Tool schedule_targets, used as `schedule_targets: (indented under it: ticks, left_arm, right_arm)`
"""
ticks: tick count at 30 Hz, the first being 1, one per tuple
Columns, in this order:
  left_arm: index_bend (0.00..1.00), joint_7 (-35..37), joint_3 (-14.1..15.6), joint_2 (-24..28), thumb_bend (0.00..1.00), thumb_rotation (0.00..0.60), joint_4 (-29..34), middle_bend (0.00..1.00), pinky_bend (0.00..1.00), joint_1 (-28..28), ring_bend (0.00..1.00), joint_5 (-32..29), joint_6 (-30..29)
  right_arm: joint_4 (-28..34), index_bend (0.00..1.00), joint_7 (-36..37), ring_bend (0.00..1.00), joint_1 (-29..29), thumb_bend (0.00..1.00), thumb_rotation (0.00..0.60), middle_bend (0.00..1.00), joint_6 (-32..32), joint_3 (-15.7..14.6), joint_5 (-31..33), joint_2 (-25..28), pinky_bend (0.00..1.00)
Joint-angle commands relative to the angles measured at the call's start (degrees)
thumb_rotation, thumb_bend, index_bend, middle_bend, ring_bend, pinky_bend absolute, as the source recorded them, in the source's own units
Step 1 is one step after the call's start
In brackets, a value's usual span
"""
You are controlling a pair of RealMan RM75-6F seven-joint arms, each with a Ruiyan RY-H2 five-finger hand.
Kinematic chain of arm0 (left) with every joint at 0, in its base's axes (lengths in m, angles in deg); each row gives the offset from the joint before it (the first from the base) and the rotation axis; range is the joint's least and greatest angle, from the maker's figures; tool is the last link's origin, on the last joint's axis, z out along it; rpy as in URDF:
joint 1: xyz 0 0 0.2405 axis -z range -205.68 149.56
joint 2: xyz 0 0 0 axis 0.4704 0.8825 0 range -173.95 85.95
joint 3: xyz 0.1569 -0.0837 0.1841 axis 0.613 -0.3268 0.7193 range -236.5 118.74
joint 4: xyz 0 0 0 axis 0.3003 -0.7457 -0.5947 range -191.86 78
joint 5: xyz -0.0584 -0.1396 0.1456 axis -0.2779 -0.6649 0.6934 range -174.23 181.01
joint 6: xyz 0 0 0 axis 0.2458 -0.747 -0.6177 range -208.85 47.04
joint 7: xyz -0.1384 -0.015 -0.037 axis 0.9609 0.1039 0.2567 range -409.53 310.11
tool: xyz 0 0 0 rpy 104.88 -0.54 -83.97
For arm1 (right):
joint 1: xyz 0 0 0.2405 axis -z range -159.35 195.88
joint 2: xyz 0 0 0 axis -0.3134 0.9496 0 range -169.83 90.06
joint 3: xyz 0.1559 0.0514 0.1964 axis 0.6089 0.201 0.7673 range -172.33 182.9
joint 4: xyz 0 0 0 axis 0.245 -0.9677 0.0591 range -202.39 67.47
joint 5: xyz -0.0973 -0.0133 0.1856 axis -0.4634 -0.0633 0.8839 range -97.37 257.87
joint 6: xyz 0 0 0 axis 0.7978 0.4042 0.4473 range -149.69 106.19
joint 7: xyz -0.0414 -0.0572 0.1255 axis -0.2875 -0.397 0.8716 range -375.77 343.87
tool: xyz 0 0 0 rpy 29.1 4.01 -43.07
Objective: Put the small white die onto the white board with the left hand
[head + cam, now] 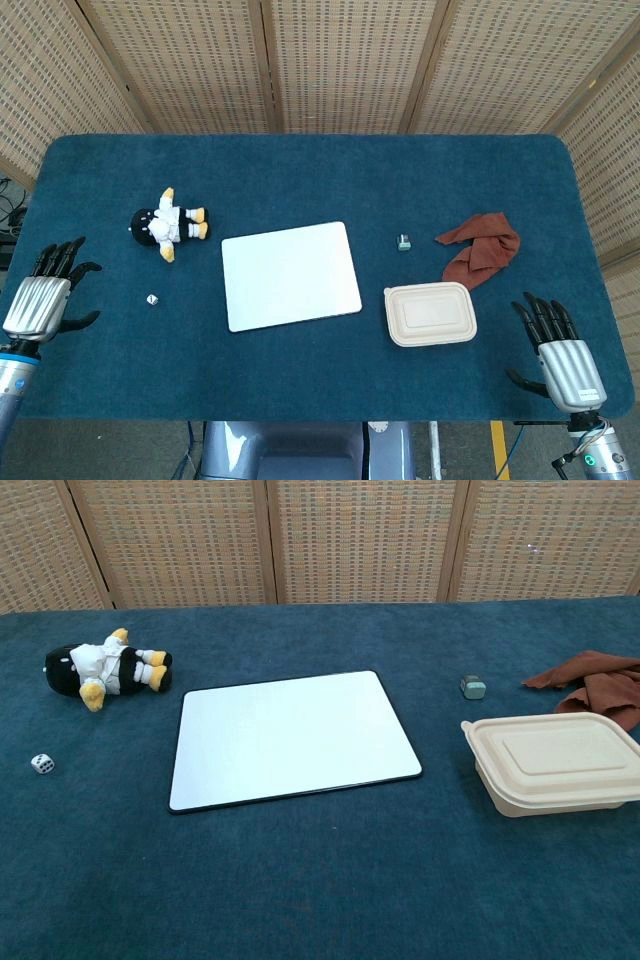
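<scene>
So you are only starting: your left hand is hovering empty, fingers spread, while the small white die is sitting on blue felt, apart from the flat white board.

Bright, even, sharp (faint shadows)

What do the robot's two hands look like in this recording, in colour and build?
Both match: the left hand and right hand have ribbed silver-grey backs and black fingers. Below each, a pale grey-blue wrist section shows; the right one carries a small green ring mark and thin cables. Only the head view shows them.
</scene>
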Motion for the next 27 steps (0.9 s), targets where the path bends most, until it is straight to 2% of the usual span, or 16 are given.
schedule_targets:
  ticks: [1,7,12,22,27]
  left_arm:
    - [0.3,-1.3,-0.79,-0.9,0.23,0.6,-2.95,0.0,0.0,2.53,0.0,-2.8,4.32]
    - [0.33,-3.27,-0.74,-3.53,0.25,0.6,-9.04,0.0,0.0,6.93,0.0,-5.82,12.95]
    - [0.35,-3.51,-0.53,-5.94,0.25,0.6,-12.64,0.0,0.0,9.49,0.0,-6.73,17.15]
    - [0.35,-5.43,0.64,-10.46,0.26,0.6,-16.05,0.0,0.0,12.11,0.0,-6.53,19.83]
    - [0.36,-6.78,1.46,-11.41,0.26,0.6,-15.16,0.0,0.0,12.61,0.0,-5.16,18.67]
  right_arm:
    - [-0.02,0.0,0.03,0.0,-0.03,0.21,0.6,0.0,-0.04,0.0,0.0,-0.02,0.0]
    - [-0.16,0.0,0.01,0.0,-0.13,0.21,0.6,0.0,-0.32,-0.02,0.08,-0.09,0.0]
    - [-0.21,0.0,-0.01,0.0,-0.19,0.21,0.6,0.0,-0.47,0.05,0.24,-0.15,0.0]
    - [-0.39,0.0,0.72,0.0,-0.19,0.21,0.6,0.0,-0.39,0.26,0.53,0.01,0.0]
    - [-0.48,0.0,1.57,0.0,-0.11,0.21,0.6,0.0,-0.06,0.5,0.74,0.29,0.0]
